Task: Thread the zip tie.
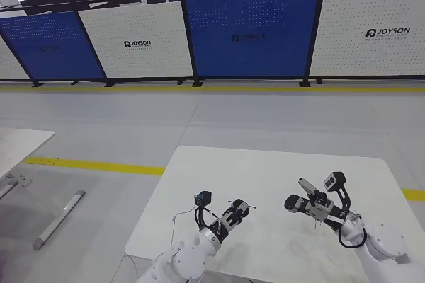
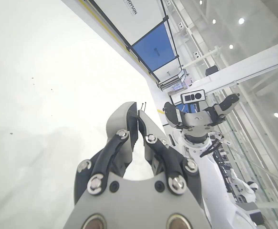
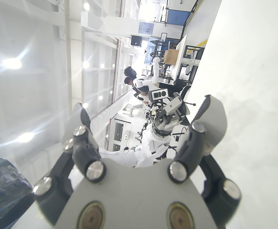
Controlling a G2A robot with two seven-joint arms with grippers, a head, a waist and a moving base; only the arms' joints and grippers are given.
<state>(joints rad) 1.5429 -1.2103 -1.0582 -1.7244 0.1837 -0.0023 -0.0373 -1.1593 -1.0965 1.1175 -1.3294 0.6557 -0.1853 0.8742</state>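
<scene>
My left gripper [image 1: 239, 208] hovers over the white table [image 1: 269, 170] near its front left and is shut on a thin black zip tie [image 1: 231, 204]. In the left wrist view the fingertips [image 2: 134, 115] are pressed together, and two thin ends of the zip tie [image 2: 143, 106] stick out past them. My right gripper [image 1: 296, 194] is held to the right of it, facing it across a gap, open with nothing in it. The right wrist view has its own wide-spread fingers [image 3: 208, 107] in front, with the left gripper [image 3: 174, 110] and the zip tie [image 3: 189, 103] farther off.
The tabletop is bare white, with edges close on the left and at the front. A second white table [image 1: 14, 145] stands off to the left across the floor. Blue and white partition panels [image 1: 248, 39] line the back of the room.
</scene>
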